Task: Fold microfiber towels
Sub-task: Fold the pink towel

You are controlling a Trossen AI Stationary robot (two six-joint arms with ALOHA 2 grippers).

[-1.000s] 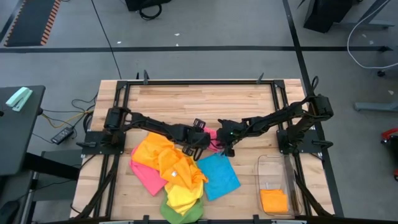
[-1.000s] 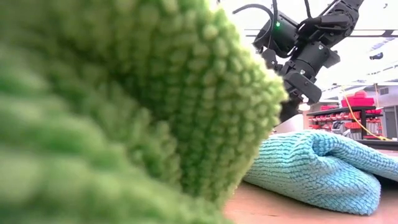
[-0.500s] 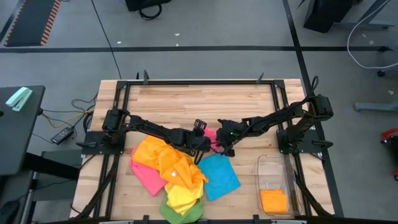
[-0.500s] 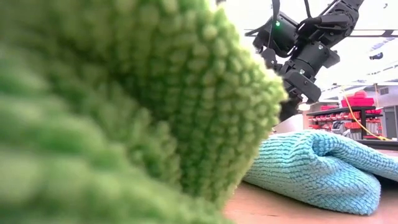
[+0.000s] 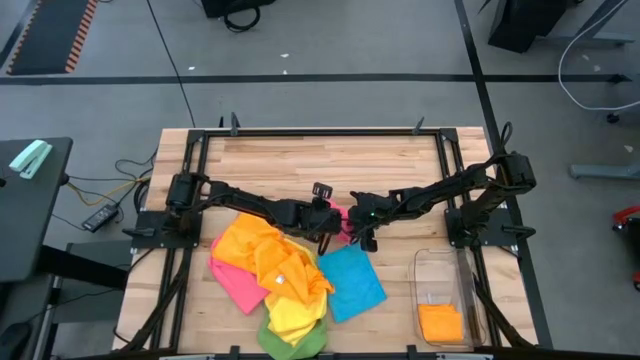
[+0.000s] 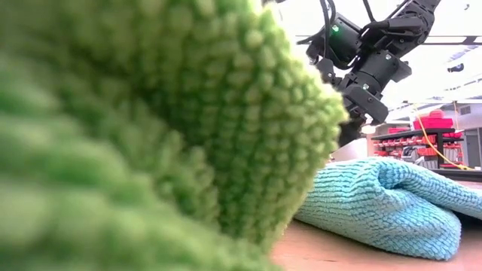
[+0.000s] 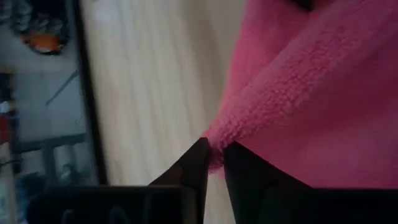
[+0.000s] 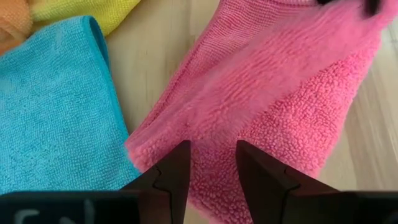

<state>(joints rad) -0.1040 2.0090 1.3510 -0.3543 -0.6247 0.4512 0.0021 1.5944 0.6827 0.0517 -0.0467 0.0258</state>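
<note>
Left gripper (image 7: 213,158) pinching the corner of a pink towel (image 7: 311,99); right gripper (image 8: 211,165) with jaws spread, over the same towel, beside the blue towel (image 8: 56,106).

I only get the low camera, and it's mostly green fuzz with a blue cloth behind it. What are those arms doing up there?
Observer: The left gripper pinches the edge of a pink towel, which your view doesn't show.
Operator: And the other arm?
Observer: The right gripper is low over that same pink towel, right beside the blue towel.
Operator: Is anything put away yet?
Observer: One orange towel lies in a clear bin on the right arm's side of the table.
</note>
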